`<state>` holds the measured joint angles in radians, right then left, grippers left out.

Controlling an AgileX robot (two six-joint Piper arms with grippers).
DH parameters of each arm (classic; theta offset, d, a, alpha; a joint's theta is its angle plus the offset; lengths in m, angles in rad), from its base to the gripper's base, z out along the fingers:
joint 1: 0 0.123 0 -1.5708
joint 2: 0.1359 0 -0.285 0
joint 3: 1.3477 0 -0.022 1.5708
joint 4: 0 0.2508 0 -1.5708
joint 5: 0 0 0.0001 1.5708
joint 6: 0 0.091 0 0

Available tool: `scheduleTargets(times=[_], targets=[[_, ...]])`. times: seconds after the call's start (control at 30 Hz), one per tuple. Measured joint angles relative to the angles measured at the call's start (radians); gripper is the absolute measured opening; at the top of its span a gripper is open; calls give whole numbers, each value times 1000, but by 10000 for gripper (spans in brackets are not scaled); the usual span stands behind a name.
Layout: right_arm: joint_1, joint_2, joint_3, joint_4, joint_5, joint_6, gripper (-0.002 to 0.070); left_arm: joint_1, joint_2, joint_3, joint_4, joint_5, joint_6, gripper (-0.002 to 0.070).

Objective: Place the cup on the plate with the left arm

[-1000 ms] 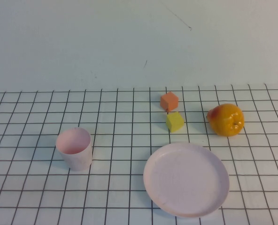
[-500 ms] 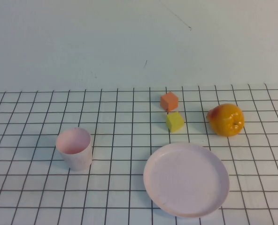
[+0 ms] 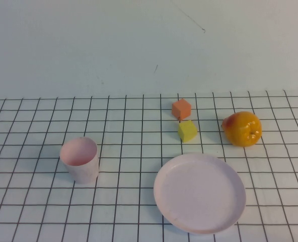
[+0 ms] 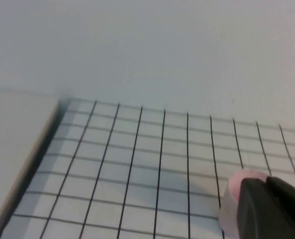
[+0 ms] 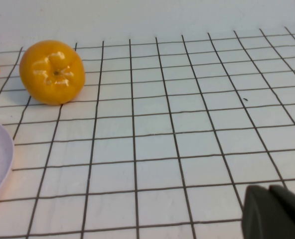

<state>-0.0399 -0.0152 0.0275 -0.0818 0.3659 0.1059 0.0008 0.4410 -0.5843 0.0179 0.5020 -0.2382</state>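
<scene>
- Two task things on the gridded desk [image 3: 38, 217]: cup [image 3: 79, 159] upright at about 9 o'clock, plate [image 3: 199, 192] at about 5 o'clock, well apart, nothing resting on the plate.
- Neither arm present in the high view; grasp apparently not yet begun.
- Left gripper [image 4: 272, 209] only a dark edge in its wrist view, just beside the cup [image 4: 235, 201] and partly hiding it; closed.
- Right gripper [image 5: 274, 211] likewise a dark corner low over bare desk, well apart from the orange fruit [image 5: 52, 72]; closed; probably parked.
- Likely trouble: light tapered cup tipping or skidding if struck on the rim or side during approach; slipping upward out of a squeeze placed too high on the taper.
- Possible trouble at release: cup set on the raised rim, left tilted or toppling off the plate.
- Nearby: yellow cube [image 3: 187, 130] and orange cube [image 3: 181, 108] at about 12 o'clock, touching or nearly so; orange fruit [image 3: 242, 128] at 2 o'clock.
- Straight path from cup to plate free of obstacles; cubes and fruit beyond it.
</scene>
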Motion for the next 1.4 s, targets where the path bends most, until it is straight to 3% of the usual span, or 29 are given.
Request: scheduleTargets(times=[0.3, 0.37, 0.57, 0.7, 1.0, 1.23, 1.33, 1.4], targets=[[0, 0, 0, 0, 0, -2, -2, 0, 502, -272, -240, 216, 273, 24], [0, 0, 0, 0, 0, -2, -2, 0, 617, -355, -291, 246, 339, 97], [0, 0, 0, 0, 0, -2, -2, 0, 941, -587, -367, 388, 435, 458], [0, 0, 0, 0, 0, -2, -2, -7, 1119, -727, -370, 480, 455, 522], [0, 0, 0, 0, 0, -2, -2, -141, 1371, -869, -179, 459, 400, 519], [0, 0, 0, 0, 0, -2, -2, -155, 1466, -871, -128, 438, 351, 502], [0, 0, 0, 0, 0, -2, -2, -155, 1487, -873, -124, 436, 342, 422], [0, 0, 0, 0, 0, -2, -2, -155, 1499, -873, -123, 436, 342, 322]])
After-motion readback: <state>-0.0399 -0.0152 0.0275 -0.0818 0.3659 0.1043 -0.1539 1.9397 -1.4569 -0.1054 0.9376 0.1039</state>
